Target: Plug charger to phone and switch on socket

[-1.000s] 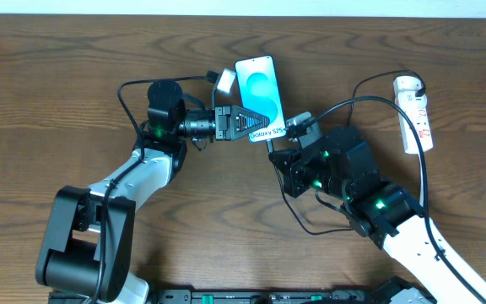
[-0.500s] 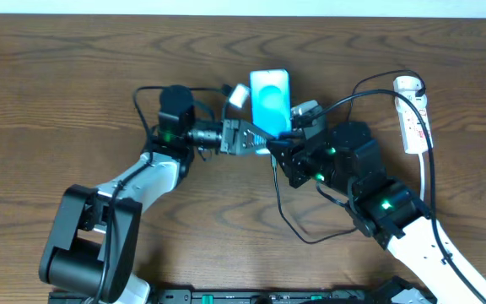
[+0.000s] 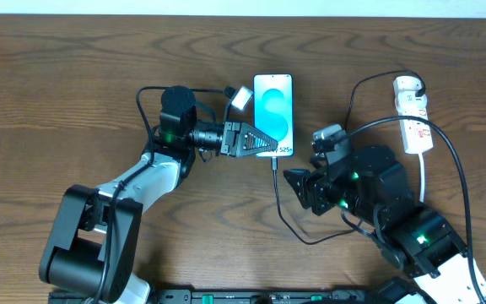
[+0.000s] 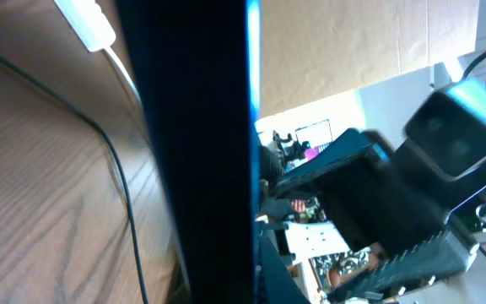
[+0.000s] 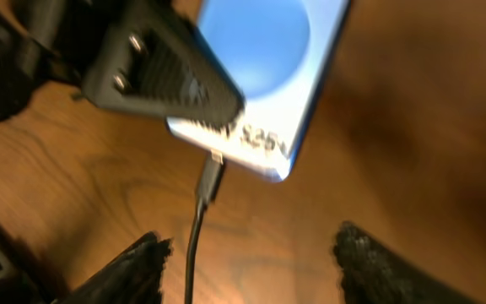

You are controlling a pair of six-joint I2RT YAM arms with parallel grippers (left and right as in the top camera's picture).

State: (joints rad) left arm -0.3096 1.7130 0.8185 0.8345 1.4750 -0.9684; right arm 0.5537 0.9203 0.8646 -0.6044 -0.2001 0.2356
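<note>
Phone lies near the back-edge middle, pinched by left gripper; charger plug now sits in its bottom port. Right gripper has backed off, fingers wide and empty, so charger cable by the phone looks next.

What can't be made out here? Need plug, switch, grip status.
- Plug seating: the charger meets the phone, but the right wrist view is blurred and overhead it is too small.
- Switch state: the socket is too small overhead and only partly in the left wrist view.
- Grip: overhead, the phone hides the second finger of the left pincer; the phone's dark edge fills the left wrist view.
</note>
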